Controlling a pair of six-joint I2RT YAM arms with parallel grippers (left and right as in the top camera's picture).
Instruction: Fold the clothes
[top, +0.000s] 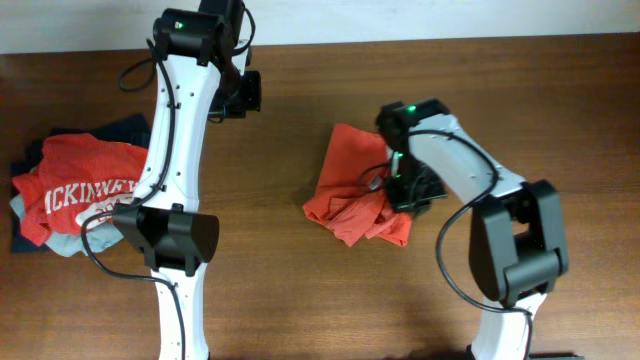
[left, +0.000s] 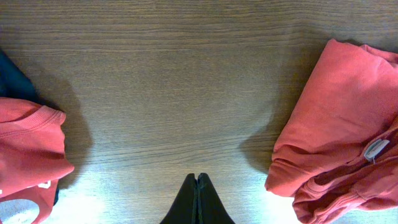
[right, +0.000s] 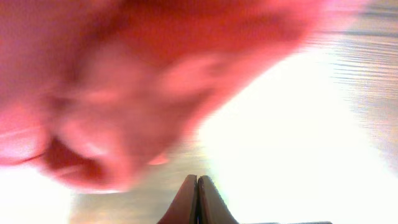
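The orange-red T-shirt lies bunched and partly folded on the wooden table, right of centre. No lettering shows. In the left wrist view it lies at the right, with a small grey neck label. In the right wrist view it is a close blur. My left gripper is shut and empty over bare wood, left of the shirt and apart from it. My right gripper is at the shirt's right edge, its jaws shut with nothing seen between them.
A pile of folded garments sits at the table's left edge: a red shirt with white "MCKINNEY" print on top, pale blue cloth and navy cloth under it. The red shirt and navy cloth also show in the left wrist view.
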